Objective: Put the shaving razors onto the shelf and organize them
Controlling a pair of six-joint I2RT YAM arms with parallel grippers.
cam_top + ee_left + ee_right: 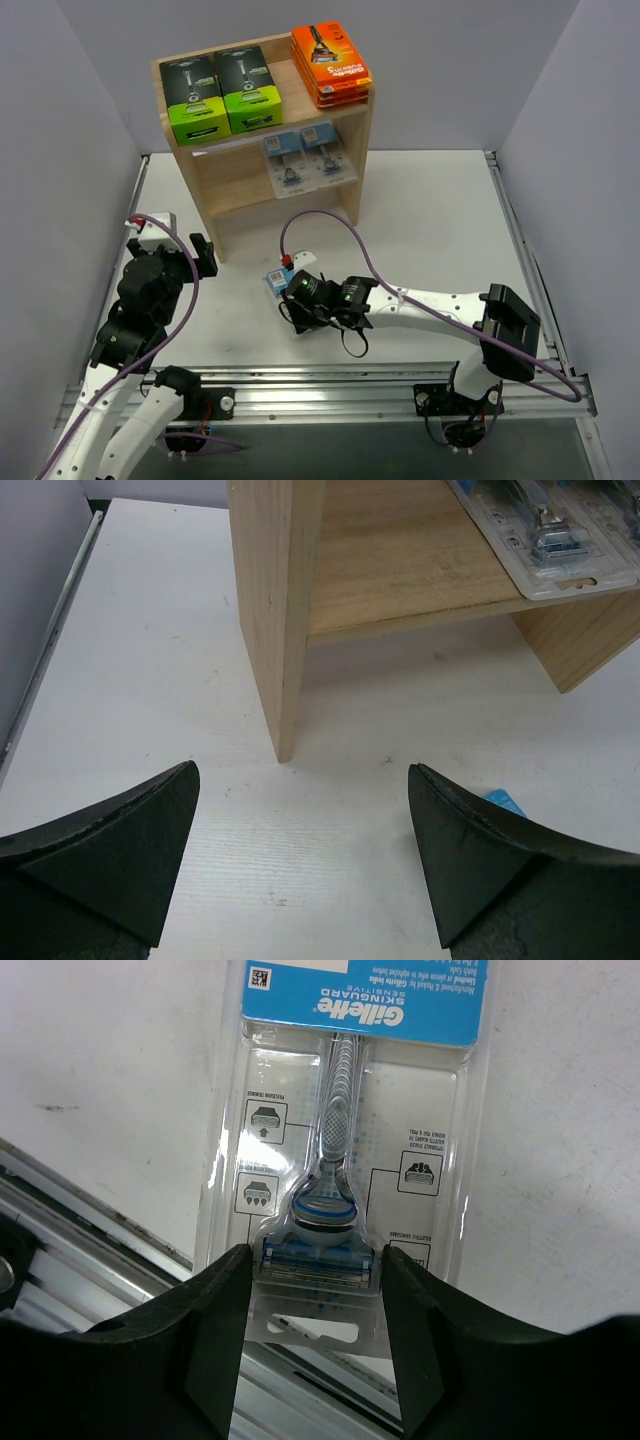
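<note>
In the right wrist view, the blue card [365, 1005] at the top of the clear blister pack [340, 1190] reads, upside down, "Gillette" in bold white, with "SKINGUARD" and "SENSITIVE" just beside it. Further lines of white small print on that card are too fine to read, and a small square code sits at its corner. Four pictogram boxes on the pack's insert carry captions too small to make out. In the top view, the orange boxes [331, 62] bear white lettering and the black-and-green boxes [222, 95] pale lettering, neither legible.
</note>
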